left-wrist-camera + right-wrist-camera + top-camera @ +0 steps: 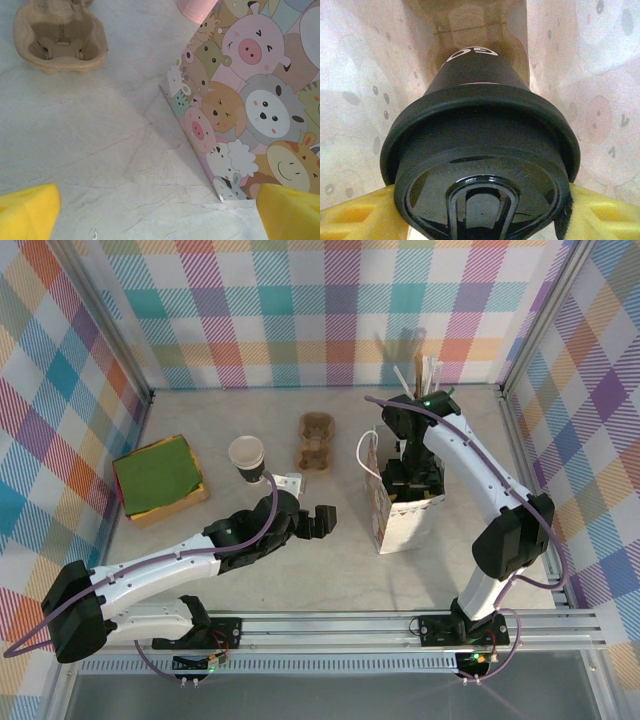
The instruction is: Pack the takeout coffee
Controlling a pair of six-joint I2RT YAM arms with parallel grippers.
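Pale marbled table [320, 575]. On it, right of centre, a white paper bag printed with cartoon animals [405, 527] stands open. The left gripper [157, 212] is just beside the bag's printed side, jaws wide and empty. The right gripper [480, 212] is down inside the bag, its yellow foam pads [355, 220] clamped on the takeout coffee [477, 95], a small dark-sided cup with a round black plastic lid, held upright. Can't tell if it touches the bag floor. Likely thin-walled and squashable with a slick lid, so grip the sides under the rim. The right wrist view gives the grip. The overhead gives the layout, and the left wrist view a brown pulp cup carrier [60, 35].
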